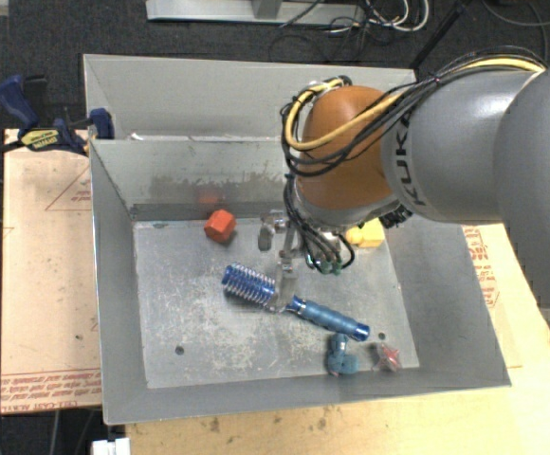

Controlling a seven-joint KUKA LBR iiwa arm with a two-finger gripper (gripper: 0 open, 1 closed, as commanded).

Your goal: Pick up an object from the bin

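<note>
Closest to the lens is the robot's thick grey arm [484,150], reaching in from the right with its orange cover and looped cables. Under it the gripper [282,275] hangs low over the middle of the bin [190,349]. Whether the gripper is open or shut I cannot tell, as it sits partly under the wrist. Its tip meets the blue hairbrush [299,303] at about the neck, where the bristled head joins the handle. The brush lies flat, head to the left and handle running down to the right. I cannot say whether the tip is touching it or just above it. An orange block [220,226] sits near the back wall, apart to the left. A yellow thing [370,235] peeks out from under the wrist. Near the front wall lie a small blue piece [339,356], just past the handle's end, and a smaller pinkish bit [387,355] beside it. I judge the step in hand to be the descent onto the brush, with nothing lifted yet. The next move calls for a firm close across the narrow neck and then a straight lift, since the long handle may swing or slip.
</note>
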